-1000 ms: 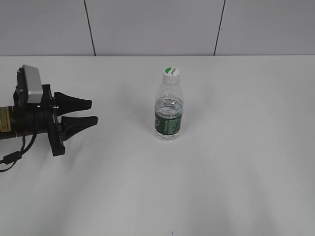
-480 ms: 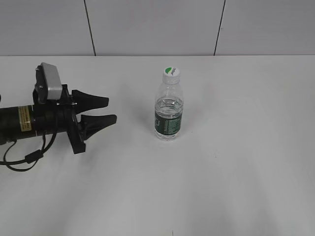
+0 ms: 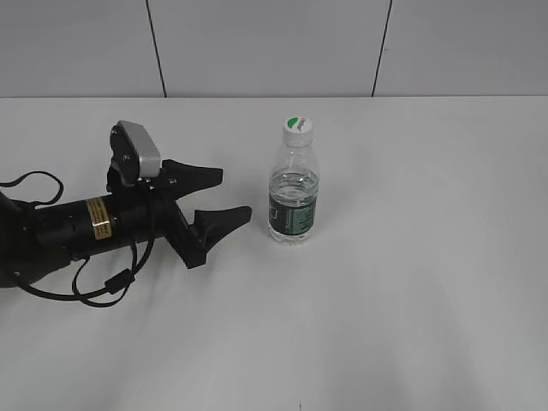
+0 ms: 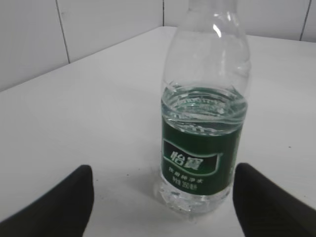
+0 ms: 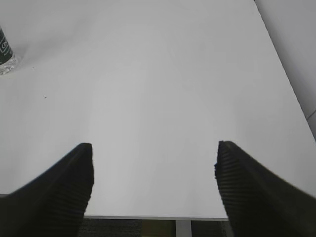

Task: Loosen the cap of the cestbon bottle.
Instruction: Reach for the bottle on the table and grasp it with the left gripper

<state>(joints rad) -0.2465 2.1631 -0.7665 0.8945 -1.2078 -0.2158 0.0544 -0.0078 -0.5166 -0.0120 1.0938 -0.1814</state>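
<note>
Gaping wide, the left claw (image 3: 229, 195) nears the cestbon bottle (image 3: 294, 190), whose cap (image 3: 297, 127) the wrist view crops.

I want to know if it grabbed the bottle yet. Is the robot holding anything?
No, nothing is held. The left gripper is open beside the cestbon bottle, not touching it. The right gripper is open over bare table.

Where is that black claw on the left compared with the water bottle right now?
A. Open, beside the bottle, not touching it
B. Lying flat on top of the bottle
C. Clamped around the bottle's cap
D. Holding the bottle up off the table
A: the left gripper has its jaws spread and stops short of the cestbon bottle, which stands upright on the table with its cap untouched.
</note>
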